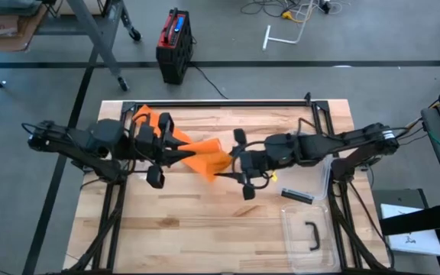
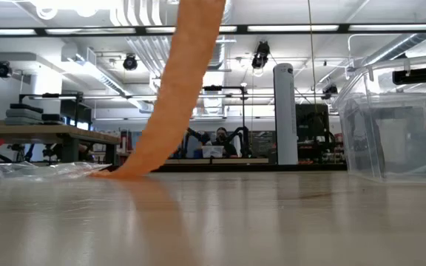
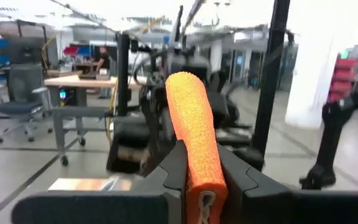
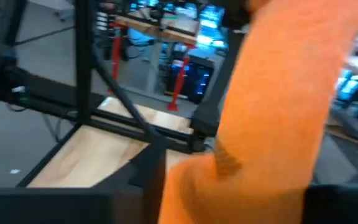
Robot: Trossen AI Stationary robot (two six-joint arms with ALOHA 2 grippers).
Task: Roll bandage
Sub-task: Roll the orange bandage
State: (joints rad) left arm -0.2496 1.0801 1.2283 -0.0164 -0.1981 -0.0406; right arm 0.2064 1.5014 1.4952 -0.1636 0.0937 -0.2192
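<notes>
Here the orange bandage (image 1: 205, 156) hangs between both grippers above the table (image 1: 205, 229) middle. The left gripper (image 3: 202, 186) pinches it; the right gripper's (image 1: 231, 164) state I cannot tell. The clear box (image 1: 312, 256) at the right front corner holds a black handle (image 1: 312, 234).

Bandage (image 3: 194, 130): orange cloth, coarse woven, matt. Table (image 1: 205, 229): pale wood planks, smooth, slight sheen. Bin (image 2: 398, 122) at 4 o'clock: clear glossy plastic.

Overhead view straight down, low view level across table (image 2: 272, 214), wrist views close on bandage (image 3: 194, 130)
</notes>
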